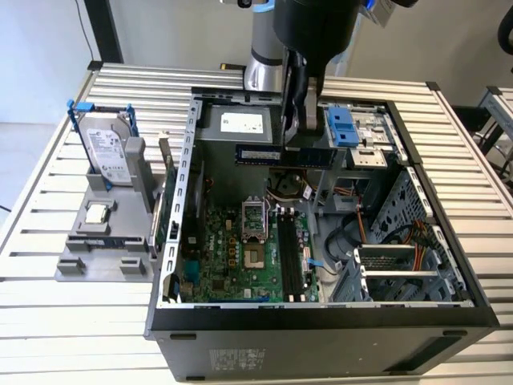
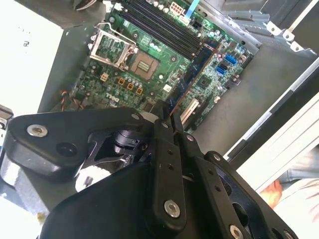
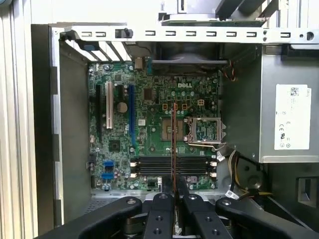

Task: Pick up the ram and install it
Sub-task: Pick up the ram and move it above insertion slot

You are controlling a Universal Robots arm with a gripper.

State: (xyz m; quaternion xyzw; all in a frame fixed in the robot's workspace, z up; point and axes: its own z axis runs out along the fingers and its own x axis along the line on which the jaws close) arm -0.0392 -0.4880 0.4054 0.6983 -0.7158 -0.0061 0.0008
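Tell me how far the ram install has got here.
Pickup done: the gripper is shut on the ram, holding it above the motherboard. Not yet installed: the black memory slots lie empty.

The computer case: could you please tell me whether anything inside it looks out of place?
Yes: the ram is not in a slot; the gripper holds it above the motherboard, and the slots lie empty. The socket's frame also stands open.

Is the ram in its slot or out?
Out. The hand grips the ram in the air; the black motherboard slots sit empty.
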